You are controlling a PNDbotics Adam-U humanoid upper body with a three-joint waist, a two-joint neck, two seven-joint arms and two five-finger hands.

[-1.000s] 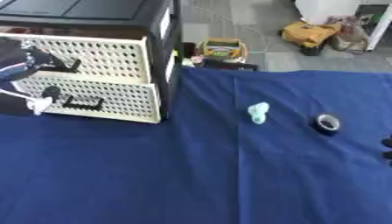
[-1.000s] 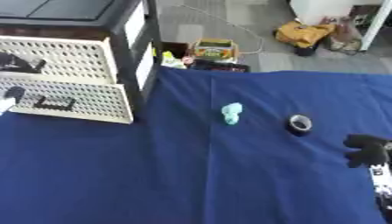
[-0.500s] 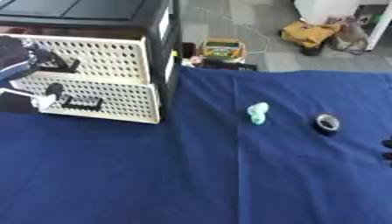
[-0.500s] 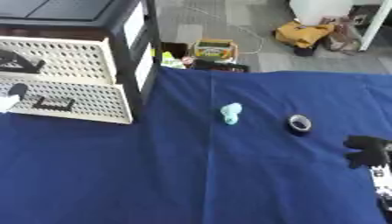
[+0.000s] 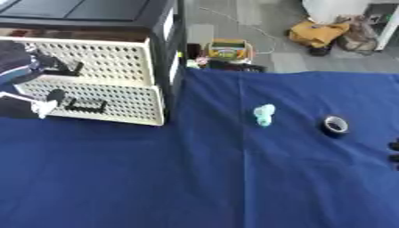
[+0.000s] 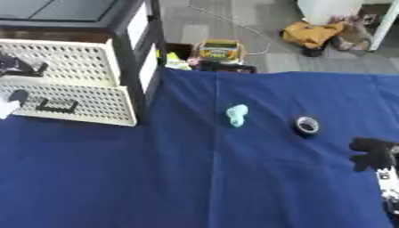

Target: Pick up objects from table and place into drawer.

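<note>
Two robot hands — left grips drawer handle, right is open.

Pale teal object and black tape roll lie apart.

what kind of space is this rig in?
Probably a lab or workshop test bench: a table under blue cloth, a drawer unit with perforated fronts, and clutter on a bare grey floor.

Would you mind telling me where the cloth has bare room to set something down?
The near half of the blue cloth is bare. So is the strip between the drawer unit and the pale green object. Tighter: between that object, the tape roll and the right hand.
</note>
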